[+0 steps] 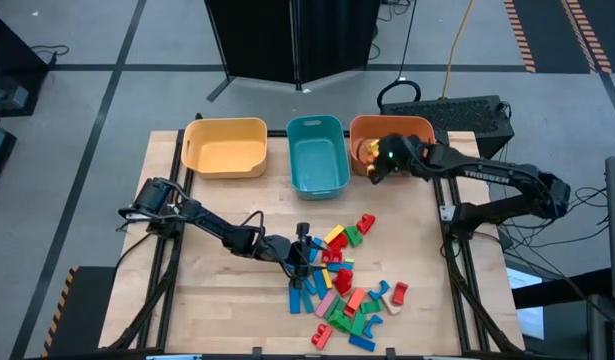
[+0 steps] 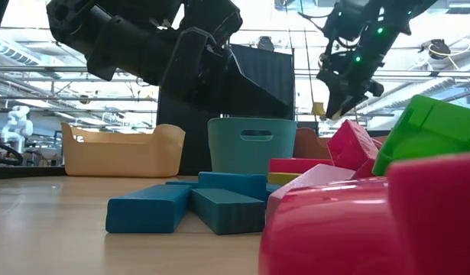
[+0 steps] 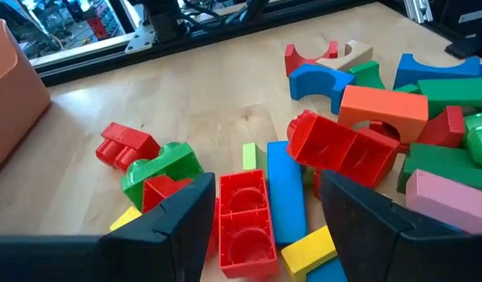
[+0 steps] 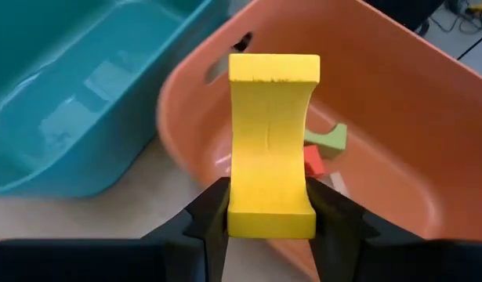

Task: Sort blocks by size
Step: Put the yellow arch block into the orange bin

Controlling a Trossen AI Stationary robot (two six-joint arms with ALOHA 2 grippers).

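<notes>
Many coloured blocks (image 1: pixel 345 285) lie in a loose pile on the near half of the wooden table, a little right of the middle. My left gripper (image 1: pixel 305 250) hovers low at the pile's left edge, open; in its wrist view a red brick (image 3: pixel 244 215) and a blue bar (image 3: pixel 286 200) lie on the table between its fingers, which stand clear of them. My right gripper (image 1: pixel 379 165) is raised at the near left rim of the orange bin (image 1: pixel 392 135), shut on a yellow block (image 4: pixel 272 141) with scooped-in sides. My right gripper pinches the yellow block between its two fingers, on the two side faces at the end nearest the wrist (image 4: pixel 270 215). The fingers slant down toward the orange bin and lie along the block. The block is lifted clear and sticks out past the fingertips over the bin's rim.
A yellow bin (image 1: pixel 225 146), a teal bin (image 1: pixel 317 153) and the orange bin stand in a row along the far edge. A green piece (image 4: pixel 328 137) and a red piece (image 4: pixel 315 160) lie in the orange bin. Bare wood lies left of the pile.
</notes>
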